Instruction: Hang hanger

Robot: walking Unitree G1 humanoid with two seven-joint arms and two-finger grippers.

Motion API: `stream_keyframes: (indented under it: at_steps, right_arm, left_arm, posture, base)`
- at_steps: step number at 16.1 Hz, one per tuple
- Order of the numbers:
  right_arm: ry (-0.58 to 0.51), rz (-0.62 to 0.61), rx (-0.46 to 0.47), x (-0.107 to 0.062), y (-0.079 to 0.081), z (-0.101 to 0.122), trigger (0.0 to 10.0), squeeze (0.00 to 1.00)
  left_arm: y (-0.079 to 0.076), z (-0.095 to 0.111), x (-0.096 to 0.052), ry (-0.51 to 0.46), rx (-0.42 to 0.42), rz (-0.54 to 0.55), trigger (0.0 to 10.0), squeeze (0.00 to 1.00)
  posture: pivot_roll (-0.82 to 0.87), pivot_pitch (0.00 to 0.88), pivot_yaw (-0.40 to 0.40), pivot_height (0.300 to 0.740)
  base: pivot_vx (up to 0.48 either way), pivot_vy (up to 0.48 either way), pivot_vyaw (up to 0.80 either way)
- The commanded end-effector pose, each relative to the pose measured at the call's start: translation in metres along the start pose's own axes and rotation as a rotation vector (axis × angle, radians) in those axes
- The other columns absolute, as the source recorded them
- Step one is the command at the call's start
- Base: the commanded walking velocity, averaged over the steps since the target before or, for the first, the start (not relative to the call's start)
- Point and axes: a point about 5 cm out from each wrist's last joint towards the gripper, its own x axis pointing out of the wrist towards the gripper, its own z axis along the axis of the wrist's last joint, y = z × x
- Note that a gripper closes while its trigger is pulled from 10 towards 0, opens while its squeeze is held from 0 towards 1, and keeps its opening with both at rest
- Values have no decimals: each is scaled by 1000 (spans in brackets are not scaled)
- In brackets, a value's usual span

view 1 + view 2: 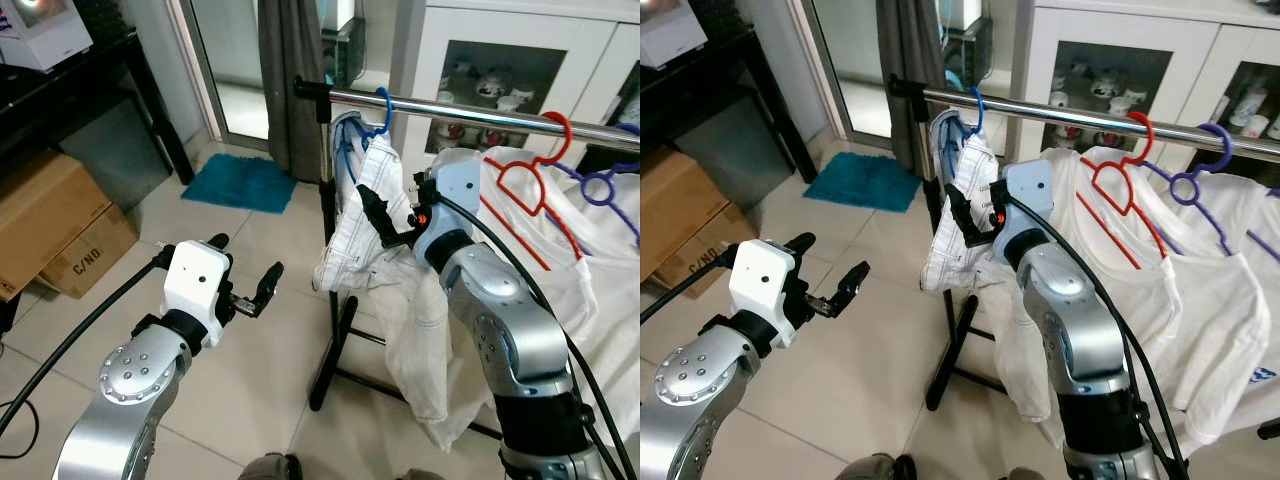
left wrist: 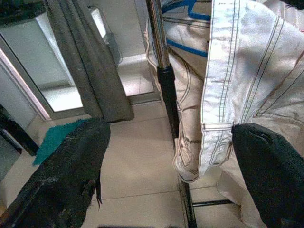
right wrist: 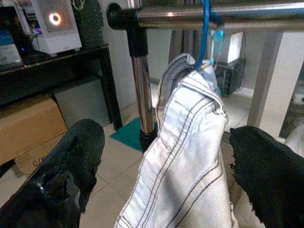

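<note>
Open floor left of rack

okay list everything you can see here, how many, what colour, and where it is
Rail: one, silver, on a black stand.
Blue hanger: one, hooked at the rail's left end, carrying white trousers.
Red hanger: one, on the rail, with a white shirt.
Purple hanger: one, right of the red.
Rug: one, teal, floor.
Cardboard boxes: two, brown, left.
Cabinet: one, white, behind.
Left gripper: open, over floor.
Right gripper: open, at the trousers.

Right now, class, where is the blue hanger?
The blue hanger hooks over the metal rail near its left end, carrying white jeans, left of the red hanger.
</note>
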Motion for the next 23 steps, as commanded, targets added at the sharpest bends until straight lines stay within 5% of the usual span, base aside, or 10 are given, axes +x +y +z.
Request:
stream_keyframes:
  at_steps: [1,6,12,16,17,19,23]
  right_arm:
    - [12,-36,-33,5,-1,1,10000,0]
    - [63,-123,-15,30,-11,5,10000,0]
    - [131,-232,-97,65,-27,7,10000,0]
    - [163,-233,-118,76,-35,8,10000,0]
    - [192,-215,-114,80,-40,5,4863,0]
    - [206,-225,-69,82,-46,3,0,0]
    - [238,-194,-48,85,-48,-2,0,0]
  left_arm:
    - [0,0,-2,9,4,-15,10000,125]
    - [-15,2,-5,4,-13,-182,10000,125]
    - [-33,-2,-16,42,-33,-375,10000,122]
    - [-34,-4,-19,55,-36,-388,10000,122]
    - [-33,-3,-20,56,-34,-384,10000,122]
    - [-33,-4,-21,61,-32,-385,10000,122]
    - [-34,-5,-21,69,-25,-386,10000,118]
  posture:
    - [-18,95,82,740]
    - [-19,95,83,740]
    - [-2,93,73,740]
    - [6,91,64,740]
    - [9,92,59,740]
    - [11,90,56,740]
    - [10,91,55,740]
  base:
    - [0,0,0]
    - [0,0,0]
    - [0,0,0]
    - [0,0,0]
    - [0,0,0]
    - [0,0,0]
    - [0,0,0]
